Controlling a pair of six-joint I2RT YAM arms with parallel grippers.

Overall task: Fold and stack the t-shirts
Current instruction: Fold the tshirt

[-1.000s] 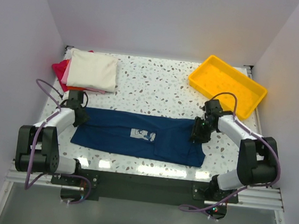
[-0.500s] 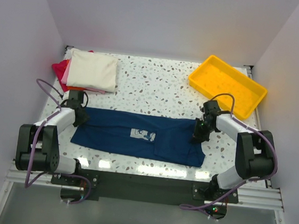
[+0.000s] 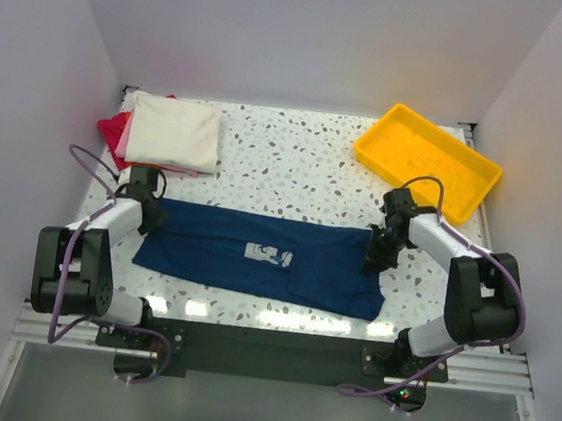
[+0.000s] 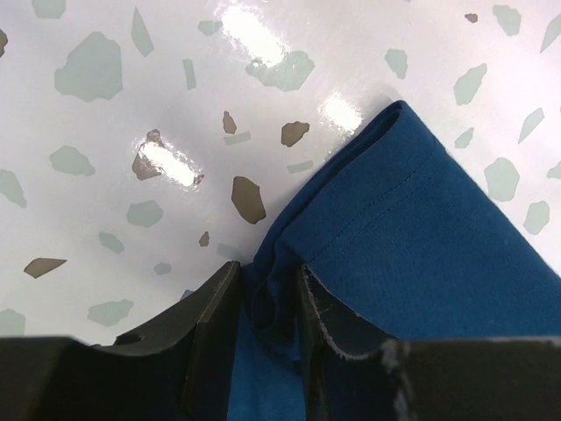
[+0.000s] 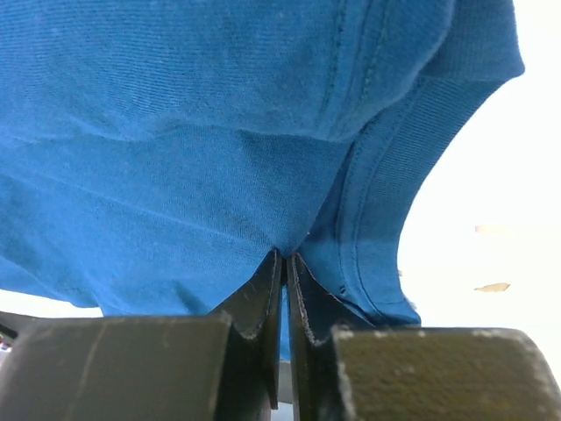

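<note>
Now the navy blue cloth t-shirt (image 3: 256,260) lies stretched across the near speckled white table (image 3: 296,162).
The left gripper (image 4: 267,282) clamps its left edge; the right gripper (image 5: 283,261) pinches its right edge.

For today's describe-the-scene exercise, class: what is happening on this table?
A navy t-shirt lies spread flat across the near part of the speckled table, gripped at both ends. The left gripper pinches its left end, and the right gripper is shut on cloth at its right end. A stack of folded shirts, cream on top, sits at the far left. A yellow tray sits at the far right.
</note>
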